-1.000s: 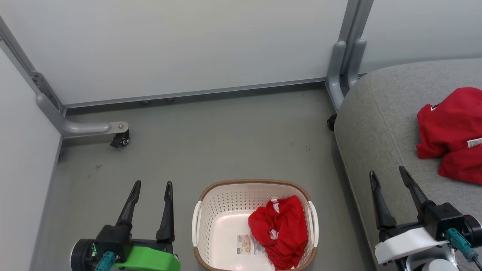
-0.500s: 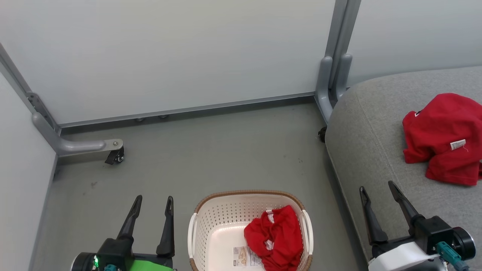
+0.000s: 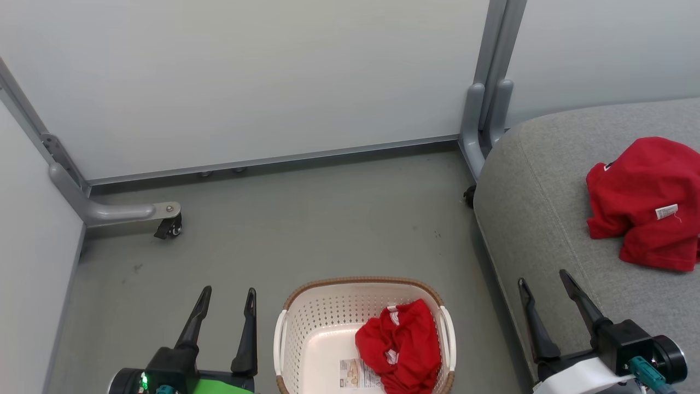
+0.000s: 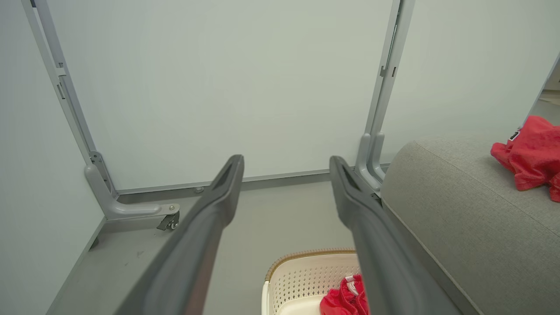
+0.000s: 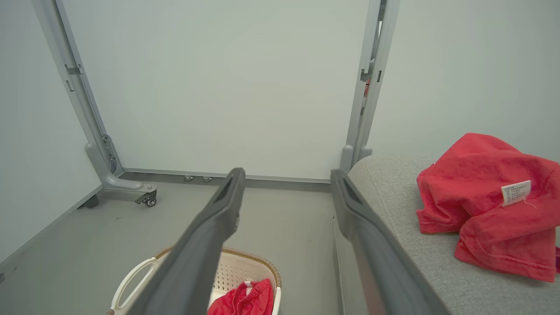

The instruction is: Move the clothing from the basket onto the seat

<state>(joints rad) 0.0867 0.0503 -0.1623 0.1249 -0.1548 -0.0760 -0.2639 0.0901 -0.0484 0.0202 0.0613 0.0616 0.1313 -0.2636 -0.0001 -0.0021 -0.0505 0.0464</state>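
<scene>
I am holding my left claw (image 3: 229,290) and right claw (image 3: 542,277) spread wide and empty, flanking the basket (image 3: 361,280) containing a red garment (image 3: 399,345).

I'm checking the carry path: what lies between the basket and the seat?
Nothing: in the head view, just a bare strip of floor separates the basket from the seat.

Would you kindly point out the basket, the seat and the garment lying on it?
basket (image 3: 302,331): head view, perforated left wall.
seat (image 3: 538,230): head view, bare grey cushion top.
garment (image 3: 637,194): head view, middle of red folds.
</scene>
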